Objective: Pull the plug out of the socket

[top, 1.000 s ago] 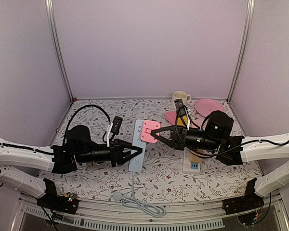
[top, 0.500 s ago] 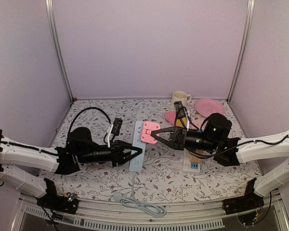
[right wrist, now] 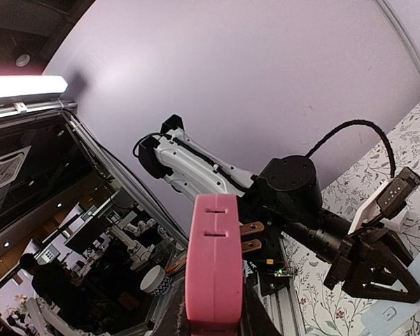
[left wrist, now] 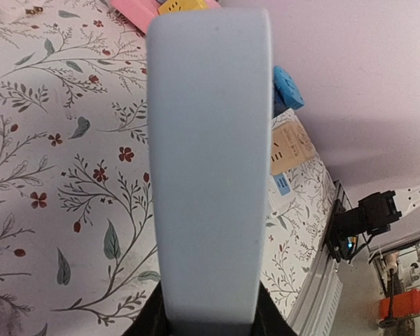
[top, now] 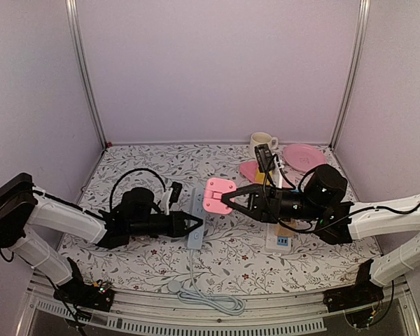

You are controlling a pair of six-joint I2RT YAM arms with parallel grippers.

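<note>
My right gripper (top: 229, 199) is shut on the pink plug (top: 217, 195) and holds it in the air to the right of the pale blue power strip (top: 197, 222). In the right wrist view the plug (right wrist: 213, 245) stands between my jaws, and its two brass prongs (right wrist: 250, 236) are bare and free of any socket. My left gripper (top: 191, 223) is shut on the side of the strip and holds it above the table. In the left wrist view the strip (left wrist: 210, 161) fills the middle, with my dark jaws on either side of its near end.
The strip's grey cable (top: 204, 299) loops to the near table edge. A white and blue socket block (top: 278, 239) lies under my right arm. A cream mug (top: 262, 142), a pink plate (top: 304, 155) and a pink flat piece (top: 248, 170) stand at the back right.
The pink plug has come up off the power strip in my right gripper. My left arm has dropped lower and stretched right, still clamped on the strip.
</note>
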